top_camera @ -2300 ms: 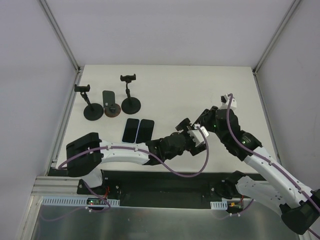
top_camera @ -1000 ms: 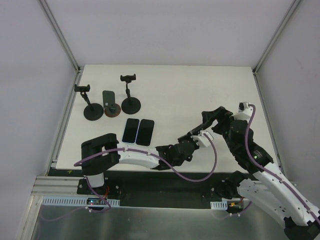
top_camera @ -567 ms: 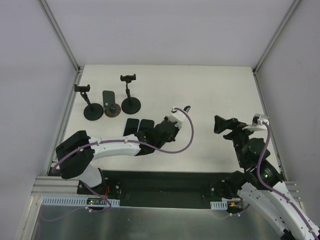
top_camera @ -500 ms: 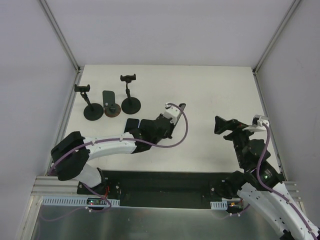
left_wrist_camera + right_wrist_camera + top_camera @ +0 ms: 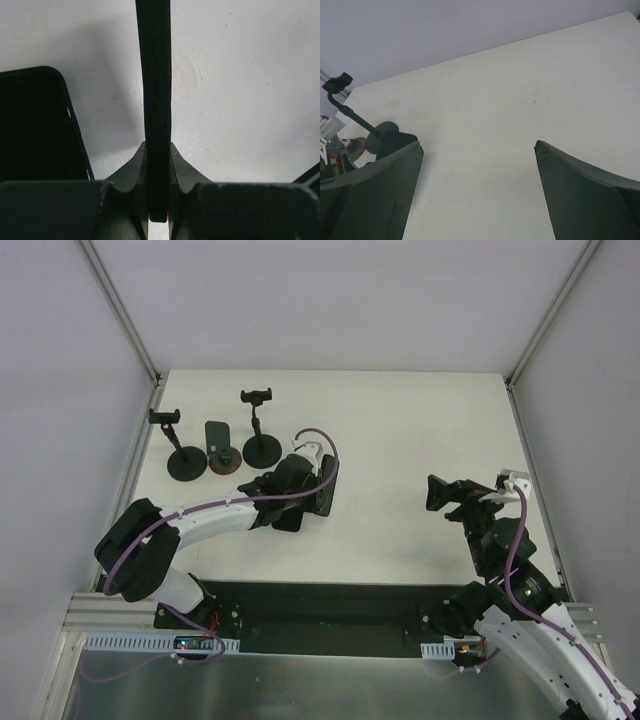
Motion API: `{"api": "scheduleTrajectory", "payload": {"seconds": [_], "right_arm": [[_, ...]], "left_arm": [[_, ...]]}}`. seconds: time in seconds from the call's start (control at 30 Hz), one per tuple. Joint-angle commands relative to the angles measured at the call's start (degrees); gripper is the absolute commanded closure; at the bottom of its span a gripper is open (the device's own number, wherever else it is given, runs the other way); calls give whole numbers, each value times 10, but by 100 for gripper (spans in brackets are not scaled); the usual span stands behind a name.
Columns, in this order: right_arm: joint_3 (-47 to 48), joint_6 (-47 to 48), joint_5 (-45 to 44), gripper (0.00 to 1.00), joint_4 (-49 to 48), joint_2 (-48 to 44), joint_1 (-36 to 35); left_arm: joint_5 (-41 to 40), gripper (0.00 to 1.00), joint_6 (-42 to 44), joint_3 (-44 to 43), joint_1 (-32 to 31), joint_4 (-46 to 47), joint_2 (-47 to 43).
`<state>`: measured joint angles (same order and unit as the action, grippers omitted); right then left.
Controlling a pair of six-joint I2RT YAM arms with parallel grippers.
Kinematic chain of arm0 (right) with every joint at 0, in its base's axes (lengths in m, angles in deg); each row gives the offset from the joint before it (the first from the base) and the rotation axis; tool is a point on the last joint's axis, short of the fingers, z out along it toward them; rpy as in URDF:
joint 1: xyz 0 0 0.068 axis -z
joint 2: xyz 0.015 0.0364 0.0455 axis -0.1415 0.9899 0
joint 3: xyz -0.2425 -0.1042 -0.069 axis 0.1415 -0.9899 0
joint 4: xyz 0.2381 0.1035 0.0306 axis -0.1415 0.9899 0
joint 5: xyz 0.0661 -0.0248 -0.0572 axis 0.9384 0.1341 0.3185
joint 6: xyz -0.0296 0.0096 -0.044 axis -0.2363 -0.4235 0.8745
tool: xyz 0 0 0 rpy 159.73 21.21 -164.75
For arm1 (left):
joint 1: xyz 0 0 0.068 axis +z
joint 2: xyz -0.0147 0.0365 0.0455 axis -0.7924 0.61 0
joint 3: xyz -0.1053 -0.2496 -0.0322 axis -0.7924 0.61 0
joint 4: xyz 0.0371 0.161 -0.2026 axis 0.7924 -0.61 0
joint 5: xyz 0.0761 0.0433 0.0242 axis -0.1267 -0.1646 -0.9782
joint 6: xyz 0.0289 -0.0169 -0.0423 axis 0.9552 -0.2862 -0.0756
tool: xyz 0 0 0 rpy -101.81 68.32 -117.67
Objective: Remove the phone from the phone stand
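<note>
A phone (image 5: 216, 432) sits on the middle stand (image 5: 226, 461) of three at the table's (image 5: 420, 420) far left.

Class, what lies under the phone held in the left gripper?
Under the held phone: white table, a flat phone beside it. The left gripper covers the rest.

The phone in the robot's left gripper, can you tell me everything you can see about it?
The phone is black and seems to wear a matte, rubbery case. The left wrist camera sees only its thin edge, with raised side buttons along it. It stands on edge, pinched near one end by the left gripper, over the white table. Another dark phone lies flat beside it, apart from it. Its screen is hidden.
</note>
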<state>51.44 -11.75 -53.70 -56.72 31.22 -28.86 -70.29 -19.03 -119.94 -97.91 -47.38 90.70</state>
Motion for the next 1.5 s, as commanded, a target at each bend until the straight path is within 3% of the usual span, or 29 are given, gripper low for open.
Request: {"api": "scheduleTrajectory", "payload": {"seconds": [0.0, 0.43, 0.5, 0.63, 0.87, 1.23, 1.47], "right_arm": [[-1, 19, 2, 4, -32, 2, 2], [1, 24, 5, 4, -31, 28, 3], [2, 24, 5, 4, -32, 29, 3], [2, 25, 8, 4, -32, 32, 3], [5, 25, 14, 4, -32, 41, 3], [10, 26, 24, 4, -32, 50, 5], [11, 26, 30, 4, -32, 60, 7]], "left_arm": [[66, 94, -46, -4, 12, 29, 15], [124, 89, -110, 3, 35, 38, 61], [124, 85, -112, 6, 36, 38, 59], [124, 65, -106, 5, 38, 30, 58], [93, 45, -71, -10, 38, -6, 52], [79, 24, -32, -44, 37, -54, 62], [39, 17, -9, -58, 20, -76, 47]]}}
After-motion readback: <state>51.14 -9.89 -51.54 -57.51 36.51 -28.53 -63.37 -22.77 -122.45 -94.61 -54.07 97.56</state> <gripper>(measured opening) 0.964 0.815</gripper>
